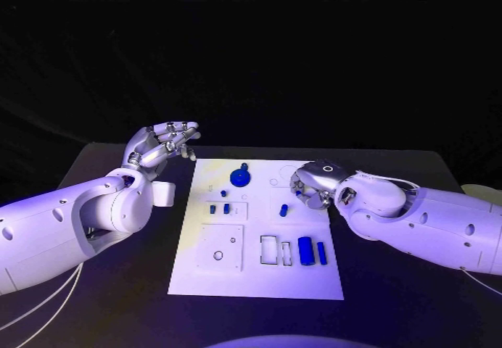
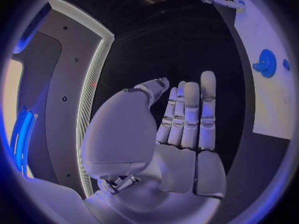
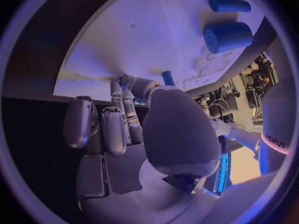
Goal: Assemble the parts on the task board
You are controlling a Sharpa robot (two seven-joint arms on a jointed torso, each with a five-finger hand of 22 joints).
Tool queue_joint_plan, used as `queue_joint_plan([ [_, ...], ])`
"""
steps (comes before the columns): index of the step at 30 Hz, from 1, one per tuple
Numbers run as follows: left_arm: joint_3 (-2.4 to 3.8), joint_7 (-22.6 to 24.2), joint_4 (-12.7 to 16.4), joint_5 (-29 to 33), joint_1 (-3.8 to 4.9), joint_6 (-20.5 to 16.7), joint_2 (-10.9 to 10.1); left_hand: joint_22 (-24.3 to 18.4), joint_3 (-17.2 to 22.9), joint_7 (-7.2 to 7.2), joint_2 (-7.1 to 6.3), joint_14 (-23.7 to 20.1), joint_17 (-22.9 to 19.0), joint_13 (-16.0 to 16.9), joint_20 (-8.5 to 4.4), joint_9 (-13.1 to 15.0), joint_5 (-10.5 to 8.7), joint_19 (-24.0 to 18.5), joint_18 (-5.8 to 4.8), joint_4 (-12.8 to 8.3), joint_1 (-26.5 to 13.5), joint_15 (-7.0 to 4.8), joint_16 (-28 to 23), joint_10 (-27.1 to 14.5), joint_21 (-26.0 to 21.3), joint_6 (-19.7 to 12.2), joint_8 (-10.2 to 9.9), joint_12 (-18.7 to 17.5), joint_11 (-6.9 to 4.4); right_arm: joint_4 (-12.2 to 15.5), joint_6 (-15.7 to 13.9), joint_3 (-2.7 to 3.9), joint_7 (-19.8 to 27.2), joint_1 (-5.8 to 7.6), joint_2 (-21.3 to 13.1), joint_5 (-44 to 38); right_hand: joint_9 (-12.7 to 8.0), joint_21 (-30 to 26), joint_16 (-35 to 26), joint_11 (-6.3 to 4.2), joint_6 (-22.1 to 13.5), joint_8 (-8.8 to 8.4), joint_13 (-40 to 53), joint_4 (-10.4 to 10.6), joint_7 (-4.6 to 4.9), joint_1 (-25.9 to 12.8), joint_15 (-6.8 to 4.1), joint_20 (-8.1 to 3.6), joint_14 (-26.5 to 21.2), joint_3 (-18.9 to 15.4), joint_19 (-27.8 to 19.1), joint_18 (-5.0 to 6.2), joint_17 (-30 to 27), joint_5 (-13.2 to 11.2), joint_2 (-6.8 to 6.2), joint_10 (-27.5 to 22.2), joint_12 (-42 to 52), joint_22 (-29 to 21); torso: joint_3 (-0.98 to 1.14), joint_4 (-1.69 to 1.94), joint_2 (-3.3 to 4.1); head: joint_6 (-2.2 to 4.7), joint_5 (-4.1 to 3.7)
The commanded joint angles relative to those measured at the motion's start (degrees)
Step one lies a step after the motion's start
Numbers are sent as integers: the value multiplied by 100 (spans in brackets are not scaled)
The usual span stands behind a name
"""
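Parts [image 1: 305, 249] lie on the white task board [image 1: 256, 286] mid-counter: small, rigid, light and likely slick, best pinched across their short sides. Left hand [image 1: 162, 145] hovers empty, fingers partly bent. Right hand [image 1: 312, 185] curls over the board; whether it holds anything I cannot tell.

task board [image 1: 262, 279]: white, flat, mid-table | parts: blue disc [image 1: 241, 176] far end; blue cylinder [image 1: 305, 250] near end
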Motion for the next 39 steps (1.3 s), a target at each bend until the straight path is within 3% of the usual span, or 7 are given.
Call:
queue_joint_plan([
  [1,3,-108,11,18,1,12,0,-15,22,37,-2,-51,-21,10,-30,-6,13,-4,79,-60,71,-18,-23,-74,-38,-16,17,39,9,27,413,-54,-185,-78,6,-439,10,16,34,-192,53,19,36,-47,-9,4,-45,-7,253,20,25,-100,-2,36,71,238,6,387,-4,4,-5,1,-18],
  [8,2,-230,7,-18,1,40,-2,-35,30,64,-3,-109,-61,14,-19,-18,12,-34,76,-90,72,2,-78,-156,-77,-55,6,62,34,49,344,-59,-248,-91,1,-564,18,29,23,-188,70,14,37,-82,-8,-39,-43,-8,248,35,23,-102,-23,91,57,232,-21,406,-7,5,1,8,-25],
  [21,1,-309,-11,-27,-1,54,6,-41,34,71,0,-122,-73,14,-14,-21,12,-41,75,-98,70,9,-91,-189,-89,-64,5,67,42,127,-861,-55,-141,-98,-76,-464,24,165,39,-180,68,-19,41,-155,0,-80,-39,-8,256,156,79,-129,-7,100,89,252,-66,508,-5,13,-2,46,-23],
  [29,0,-330,-31,-27,-2,60,13,-44,34,75,3,-126,-78,14,-12,-22,12,-44,75,-98,66,12,-96,-201,-94,-68,4,70,46,192,-1018,-35,-73,-87,-151,-247,31,175,41,-179,82,-24,44,-162,1,-136,-36,-4,256,180,78,-130,-9,48,86,261,-85,523,-6,8,0,54,-18],
  [39,0,-347,-39,-27,-3,65,17,-50,31,86,-5,-133,-89,14,-6,-29,11,-48,74,-104,55,19,-105,-236,-105,-94,-6,77,57,481,-1043,9,12,-41,-361,46,67,182,47,-196,112,-15,51,-84,-23,-344,-39,8,257,94,73,-132,-10,-89,54,283,-128,546,-9,7,-1,61,-5],
])
